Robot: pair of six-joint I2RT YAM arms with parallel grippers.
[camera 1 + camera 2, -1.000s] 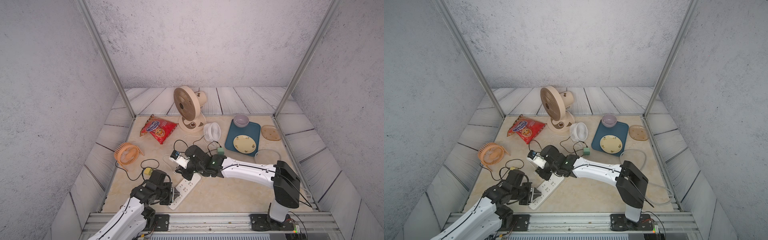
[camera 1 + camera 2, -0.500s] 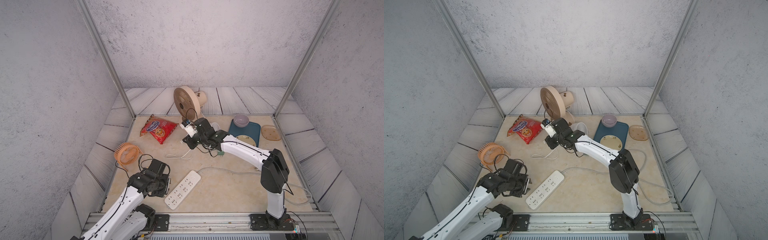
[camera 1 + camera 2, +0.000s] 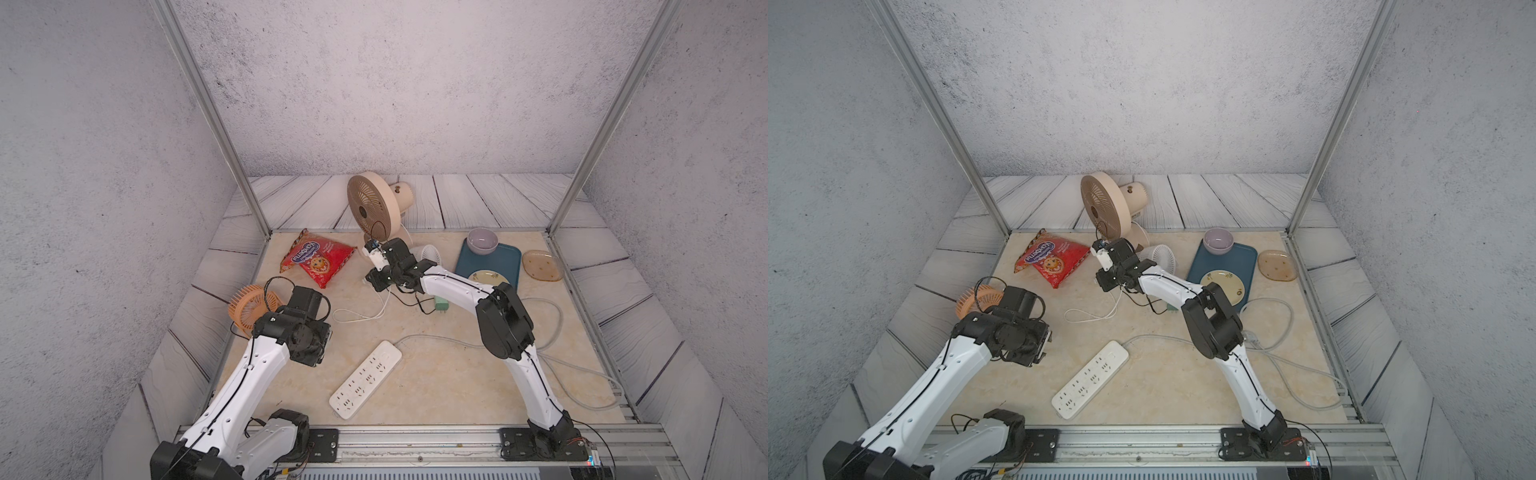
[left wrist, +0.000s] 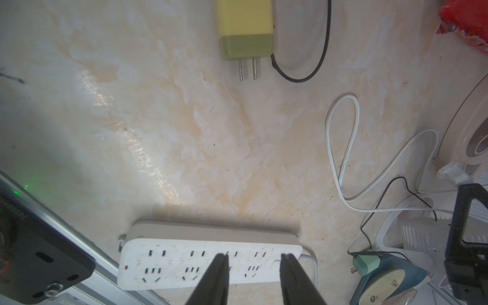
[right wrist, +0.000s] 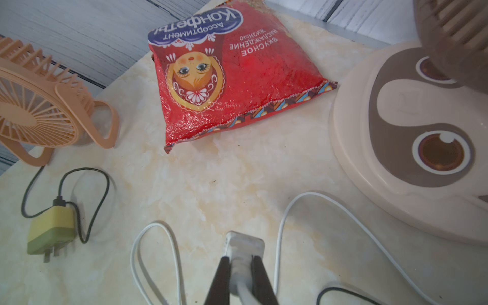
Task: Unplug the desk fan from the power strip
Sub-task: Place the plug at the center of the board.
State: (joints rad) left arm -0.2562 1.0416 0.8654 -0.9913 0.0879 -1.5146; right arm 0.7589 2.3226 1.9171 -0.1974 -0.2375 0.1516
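The white power strip lies slantwise near the table's front, and the sockets that show hold no plug. The beige desk fan stands at the back. My right gripper is shut on the fan's white plug, held low over the table just in front of the fan's base. The plug's white cable loops on the table in front of it. My left gripper hovers open and empty, raised above and to the left of the strip.
A red snack bag and an orange mini fan lie at the left. Its yellow-green charger rests unplugged. A small white fan, a teal tray with a bowl, an amber plate and a green charger sit at the right.
My right gripper pulled the white plug off the strip and carried it back toward the beige fan. My left gripper let go of the strip's near end, opened and lifted away to the left.
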